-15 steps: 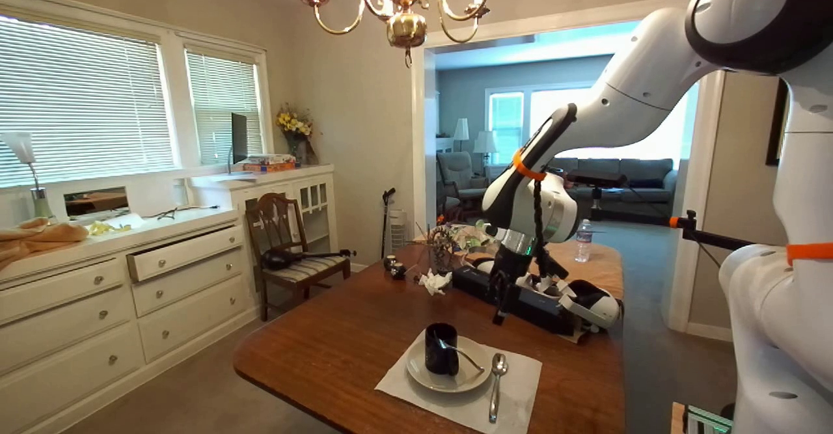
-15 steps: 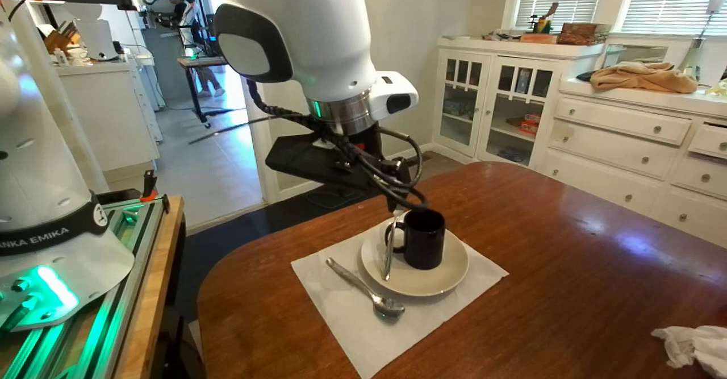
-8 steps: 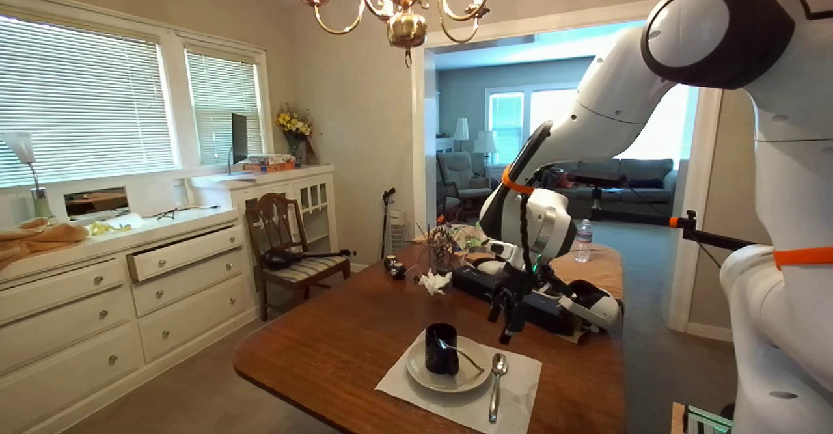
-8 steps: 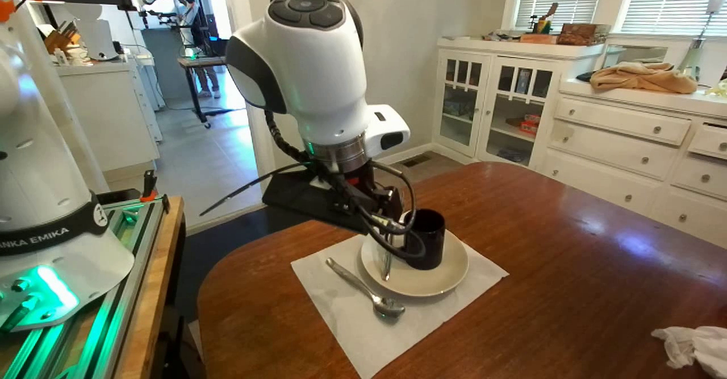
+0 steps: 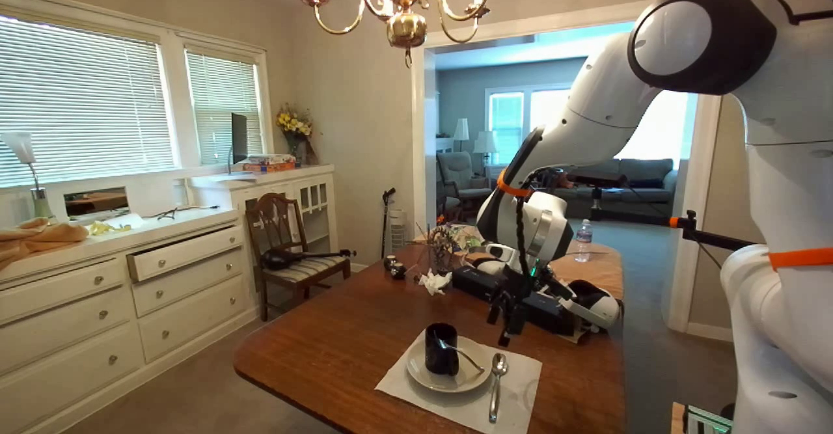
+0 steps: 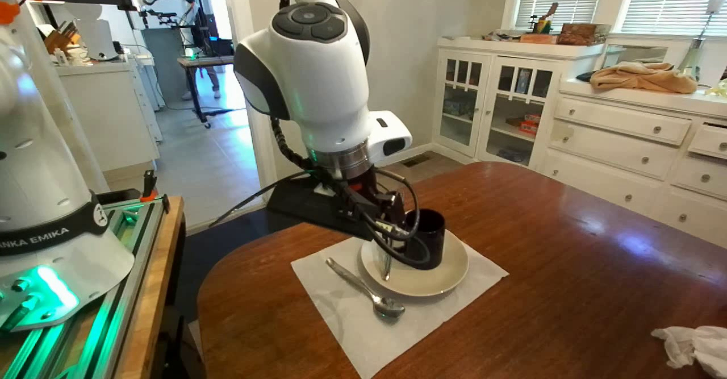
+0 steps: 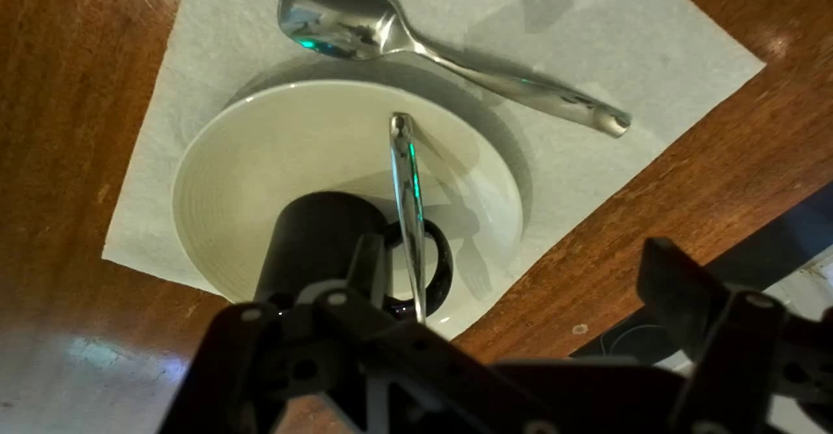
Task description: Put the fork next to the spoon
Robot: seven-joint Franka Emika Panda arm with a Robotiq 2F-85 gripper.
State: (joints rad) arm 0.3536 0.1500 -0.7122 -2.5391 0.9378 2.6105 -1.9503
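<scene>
Tbh the tool (image 7: 514, 252) is spread wide with nothing gripped, so I'd center it on the fork (image 7: 408, 200), tilted on the plate (image 7: 273, 154) right by the mug (image 7: 319, 239), squeeze gently, and lift without bumping that before laying it next to the spoon (image 7: 449, 62).

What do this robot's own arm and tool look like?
The arm is white with dark panels, orange bands and a silvery wrist ring. Its base has a black band on which "ANKA EMIKA" is legible, and a green-glowing light. A braided black cable runs along the wrist. The tool is mostly black, with two blocky dark fingers.
</scene>
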